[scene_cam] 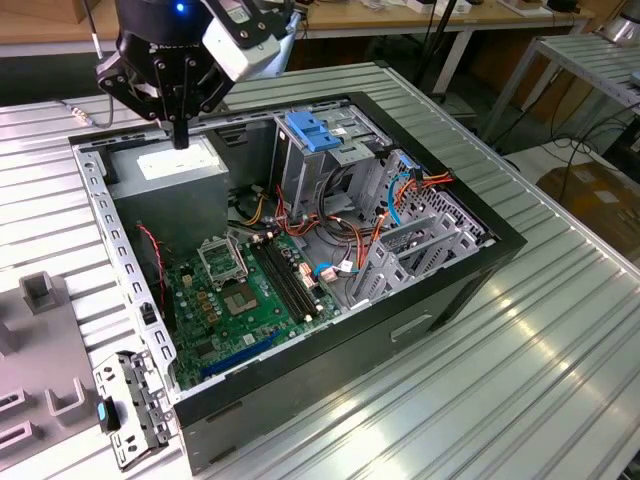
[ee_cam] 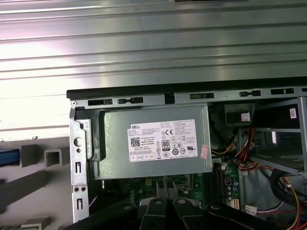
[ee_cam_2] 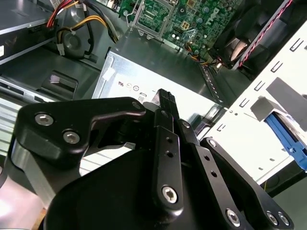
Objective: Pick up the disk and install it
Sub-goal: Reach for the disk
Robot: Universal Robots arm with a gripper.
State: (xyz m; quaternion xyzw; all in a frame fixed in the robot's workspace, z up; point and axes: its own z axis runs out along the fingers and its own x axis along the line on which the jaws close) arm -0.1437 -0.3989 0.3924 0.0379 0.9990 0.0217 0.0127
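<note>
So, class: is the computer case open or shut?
Open. The computer case has no side panel on; the motherboard and power supply lie exposed in the exterior view.

Place: robotics lab or workshop.
Work surface: ribbed metal bench (scene_cam: pixel 560 330), slots running its full length.
Test piece: open PC case (scene_cam: pixel 300 250) on the bench, motherboard (scene_cam: pixel 240 300) and cables (scene_cam: pixel 330 235) exposed.
Equipment: black arm (scene_cam: pixel 165 50) with gripper (scene_cam: pixel 180 140) above the case.
Fixtures: grey holders (scene_cam: pixel 40 290) on the bench at the exterior view's left.
Background: wooden-topped tables (scene_cam: pixel 400 15) on white legs, loose leads (scene_cam: pixel 585 140) on the floor, a brown box (scene_cam: pixel 590 195).
Second bench (scene_cam: pixel 590 60): same ribbed metal, at the exterior view's right.
</note>
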